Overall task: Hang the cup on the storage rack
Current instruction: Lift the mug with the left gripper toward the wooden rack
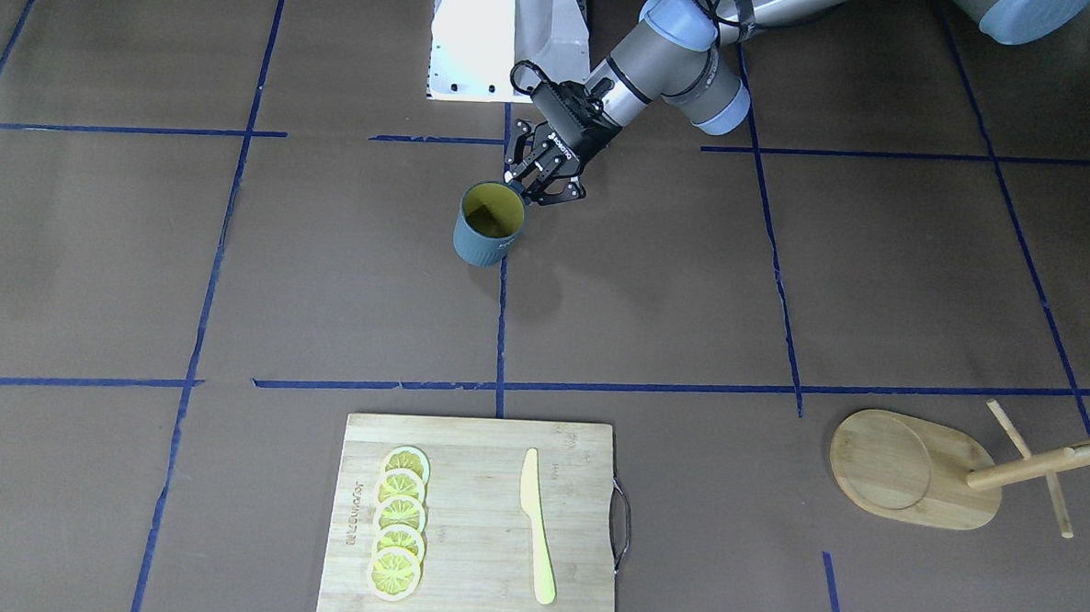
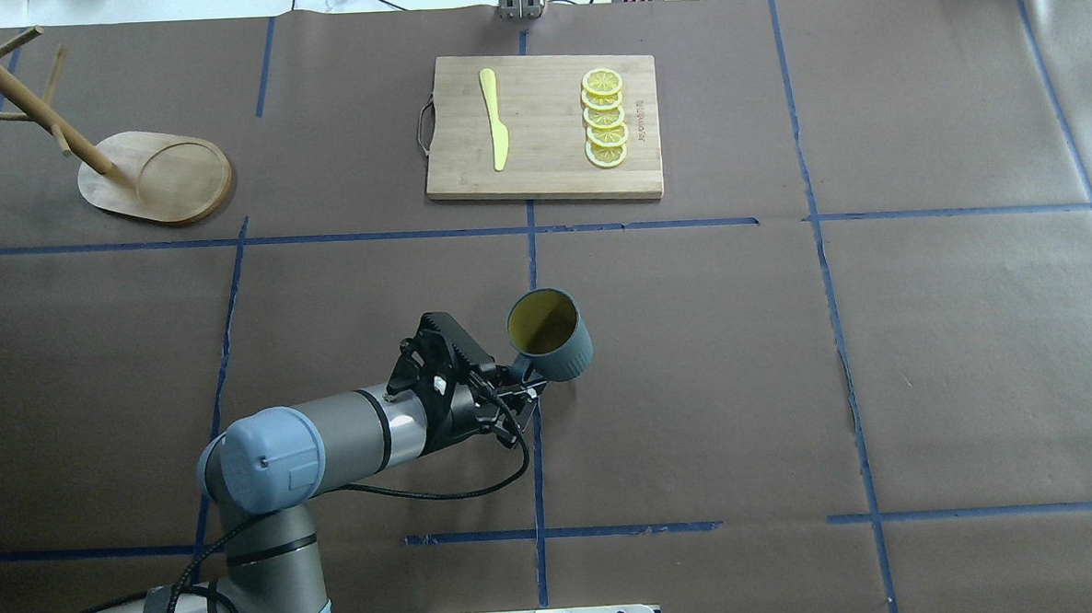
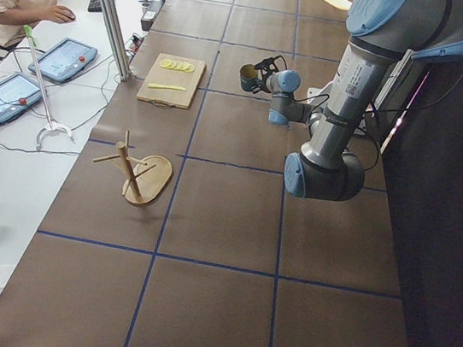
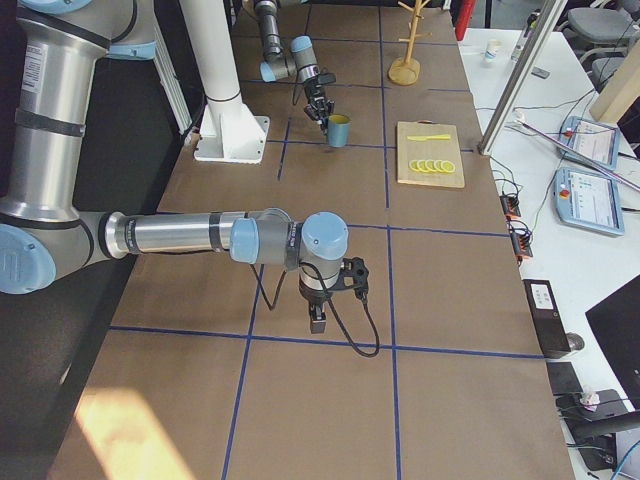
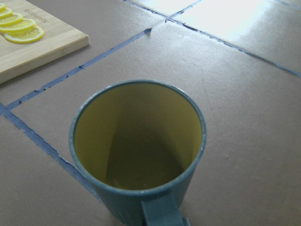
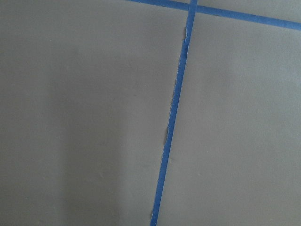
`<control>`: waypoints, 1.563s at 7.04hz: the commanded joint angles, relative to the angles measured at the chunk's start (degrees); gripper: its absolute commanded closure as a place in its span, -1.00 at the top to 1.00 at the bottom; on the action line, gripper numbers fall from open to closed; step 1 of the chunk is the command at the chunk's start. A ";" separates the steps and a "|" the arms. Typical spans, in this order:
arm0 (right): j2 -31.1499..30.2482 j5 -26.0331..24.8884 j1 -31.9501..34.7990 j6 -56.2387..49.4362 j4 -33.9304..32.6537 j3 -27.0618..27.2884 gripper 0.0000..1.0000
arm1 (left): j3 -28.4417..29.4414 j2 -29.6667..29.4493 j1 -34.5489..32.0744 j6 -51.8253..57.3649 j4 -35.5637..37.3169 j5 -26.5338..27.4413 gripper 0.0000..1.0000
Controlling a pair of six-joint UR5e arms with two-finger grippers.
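the brown bench (image 2: 926, 345) is crossed by blue tape lines. the right arm (image 4: 180, 235) reaches out low over its near right part, well apart from everything else. the left arm (image 2: 330, 436) stretches from the near left toward the middle. a bamboo cutting board (image 2: 545, 173) lies at the far edge, about centre. the storage rack (image 2: 181, 170) stands in the far left corner on its oval base, its post and thin pegs bare.

the left pincer (image 2: 524, 388) is closed on the handle of the cup (image 2: 562, 347), which sits mouth up near the middle of the bench, just right of a tape line, its yellow-olive inside showing. whether its base touches the bench cannot be told. the right pincer (image 4: 317, 322) points down at bare bench, and it is fully open.

a yellow knife (image 2: 495, 120) lies on the left part of the board. a row of five lemon slices (image 2: 604, 118) overlaps along its right part.
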 commanded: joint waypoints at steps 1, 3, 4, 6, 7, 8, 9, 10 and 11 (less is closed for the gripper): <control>0.09 0.00 0.00 0.00 -0.02 -0.06 1.00 | -0.43 0.09 -3.59 -17.77 -6.19 -0.01 -1.00; 0.09 0.00 0.00 -0.09 0.06 -0.06 0.99 | -0.34 0.87 -8.16 -41.97 -15.40 0.08 -1.00; 0.09 0.00 0.00 -0.09 0.06 -0.06 1.00 | -0.25 1.14 -11.32 -54.57 -19.54 -0.01 -1.00; 0.09 0.00 0.00 -0.09 0.06 -0.06 1.00 | 0.53 1.84 -16.94 -78.45 -25.71 0.08 -1.00; 0.09 0.00 0.00 -0.09 0.06 -0.06 0.99 | 0.63 2.37 -21.06 -88.52 -27.21 0.16 -1.00; 0.09 0.00 0.00 -0.18 0.06 0.03 0.99 | 2.11 2.63 -25.89 -99.32 -28.97 0.16 -1.00; 0.17 0.00 0.00 -0.26 0.06 0.03 1.00 | 6.12 2.81 -30.46 -109.18 -33.68 0.60 -1.00; 0.18 0.00 0.00 -0.26 0.06 0.12 1.00 | 10.34 5.60 -33.38 -115.54 -39.56 2.87 -1.00; 0.18 0.00 0.00 -0.26 0.15 0.29 0.99 | 15.95 5.71 -35.41 -116.47 -46.75 2.98 -1.00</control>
